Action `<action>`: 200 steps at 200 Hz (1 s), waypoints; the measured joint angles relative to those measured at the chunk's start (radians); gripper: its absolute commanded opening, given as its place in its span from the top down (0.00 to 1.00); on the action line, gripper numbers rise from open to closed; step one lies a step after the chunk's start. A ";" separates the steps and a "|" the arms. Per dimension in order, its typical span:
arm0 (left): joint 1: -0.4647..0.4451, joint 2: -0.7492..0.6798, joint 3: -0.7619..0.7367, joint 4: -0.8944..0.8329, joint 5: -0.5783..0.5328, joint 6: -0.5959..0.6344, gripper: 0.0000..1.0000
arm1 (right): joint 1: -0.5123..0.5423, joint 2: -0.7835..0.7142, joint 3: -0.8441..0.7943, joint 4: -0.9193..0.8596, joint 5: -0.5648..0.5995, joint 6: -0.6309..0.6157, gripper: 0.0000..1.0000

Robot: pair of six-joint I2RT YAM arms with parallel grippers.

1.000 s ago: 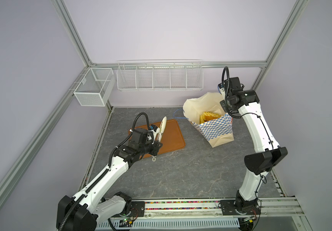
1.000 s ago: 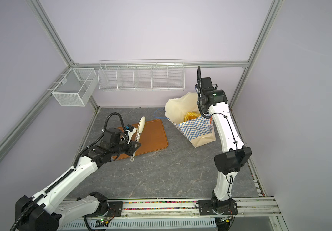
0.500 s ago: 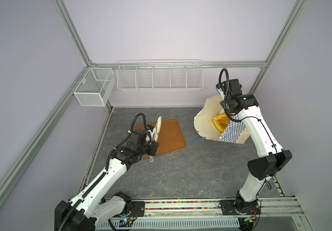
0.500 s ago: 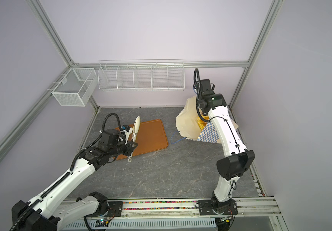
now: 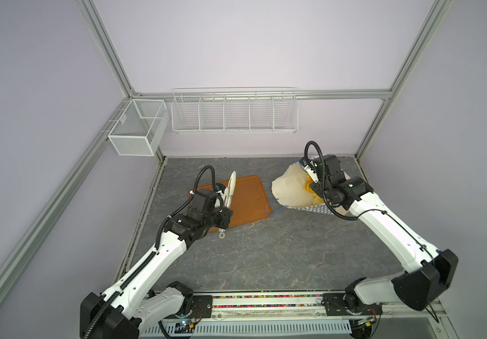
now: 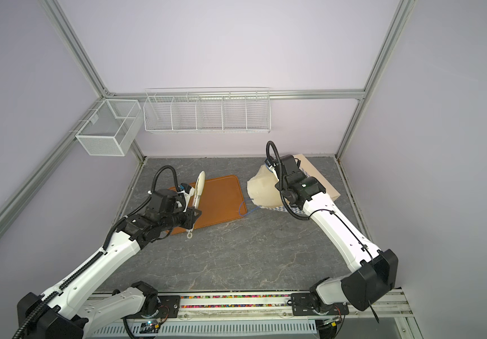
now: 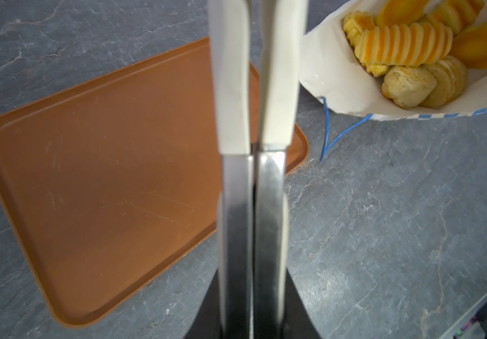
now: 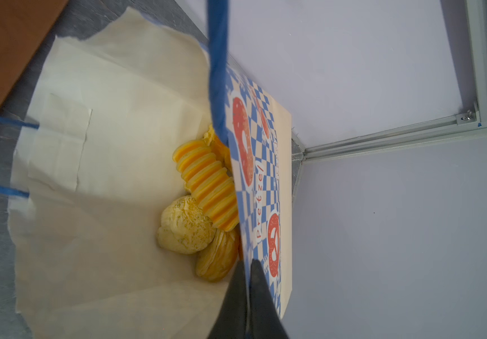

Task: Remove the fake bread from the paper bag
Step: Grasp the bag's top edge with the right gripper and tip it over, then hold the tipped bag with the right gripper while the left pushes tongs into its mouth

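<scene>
The paper bag (image 5: 290,192) lies tipped on its side at the right rear of the counter (image 5: 265,252). Its mouth gapes toward the brown tray (image 5: 249,202), and one blue cord handle (image 5: 274,210) trails onto the stone just beside the tray's corner. A second ago the bag stood upright with its checkered face toward me, so it has gone over since then. The fake bread (image 7: 403,48) is all inside, heaped deep against the checkered wall: a ridged yellow-and-orange loaf, a pale speckled bun (image 8: 185,230), a layered roll and smooth orange pieces. I count about seven, though the wall may hide more. My right claw (image 8: 248,265) is pinched tight on the bag's printed upper rim, holding that wall up. My left claw (image 5: 221,209) is clamped on a pair of white-tipped tongs (image 7: 254,111), whose arms are pressed nearly together, and it hangs over the tray's near-left part much as before.
</scene>
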 measured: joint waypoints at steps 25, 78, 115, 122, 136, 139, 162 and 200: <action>-0.066 0.096 0.141 -0.088 0.014 0.066 1.00 | 0.066 -0.064 -0.040 0.003 -0.018 0.064 0.93; -0.224 0.181 0.217 -0.188 -0.015 0.167 1.00 | 0.168 -0.123 -0.139 0.016 -0.042 0.197 0.93; -0.336 0.228 0.234 -0.233 -0.085 0.180 1.00 | 0.169 -0.126 -0.150 0.040 -0.040 0.244 0.93; -0.351 0.237 0.237 -0.233 -0.093 0.181 1.00 | 0.169 -0.130 -0.154 0.048 -0.040 0.250 0.93; -0.374 0.257 0.245 -0.234 -0.103 0.182 0.97 | 0.169 -0.142 -0.159 0.055 -0.041 0.257 0.93; -0.377 0.261 0.247 -0.234 -0.103 0.181 0.96 | 0.169 -0.143 -0.160 0.055 -0.041 0.257 0.93; -0.381 0.313 0.283 -0.233 -0.103 0.181 0.90 | 0.169 -0.168 -0.167 0.061 -0.041 0.264 0.93; -0.381 0.441 0.391 -0.230 -0.104 0.181 0.83 | 0.169 -0.193 -0.192 0.072 -0.055 0.278 0.93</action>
